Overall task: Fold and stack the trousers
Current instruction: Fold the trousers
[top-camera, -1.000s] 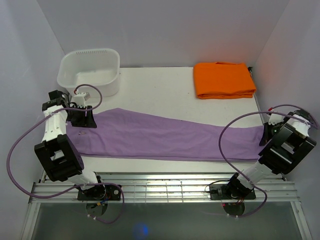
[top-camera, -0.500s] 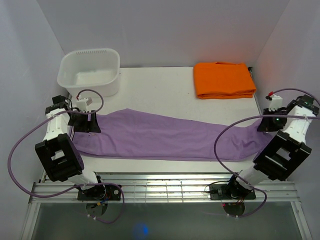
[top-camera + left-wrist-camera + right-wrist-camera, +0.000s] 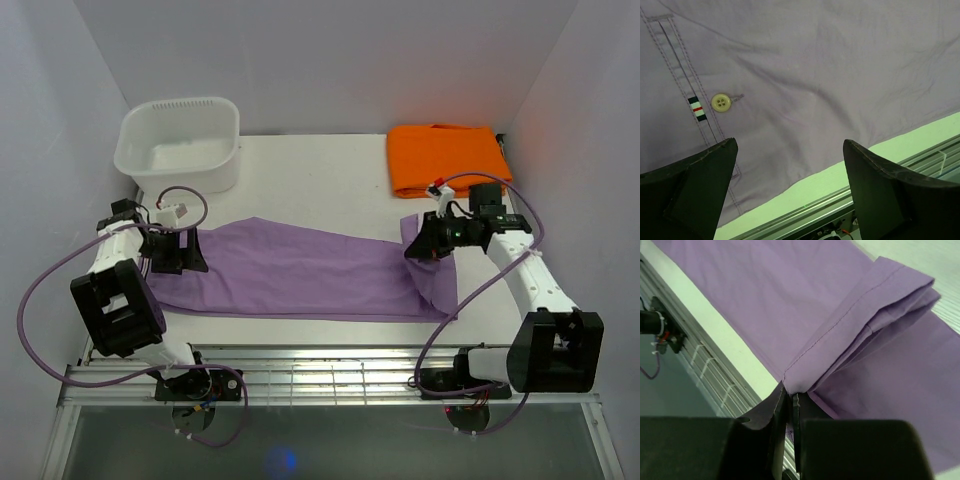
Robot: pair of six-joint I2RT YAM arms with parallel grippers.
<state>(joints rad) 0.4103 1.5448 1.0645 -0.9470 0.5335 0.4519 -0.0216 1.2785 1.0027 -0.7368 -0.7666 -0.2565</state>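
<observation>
The trousers [image 3: 300, 275] lie lengthwise across the bench [image 3: 320, 175], with the waist at the left and the hem end lifted and doubled back at the right. The right hand [image 3: 418, 250] is clenched on that hem. The left hand [image 3: 185, 250] hangs released over the waist. For a clean fold, carry the hem low and straight leftward, landing it square on the waistband.

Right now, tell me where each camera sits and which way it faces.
Top external: high behind the robot, looking down on table, left arm, right arm, trousers, orange cloth.
Left wrist: on the left arm, facing down at the trousers' button between open fingers.
Right wrist: along shut fingers pinching the hem.
All share the trousers.
</observation>
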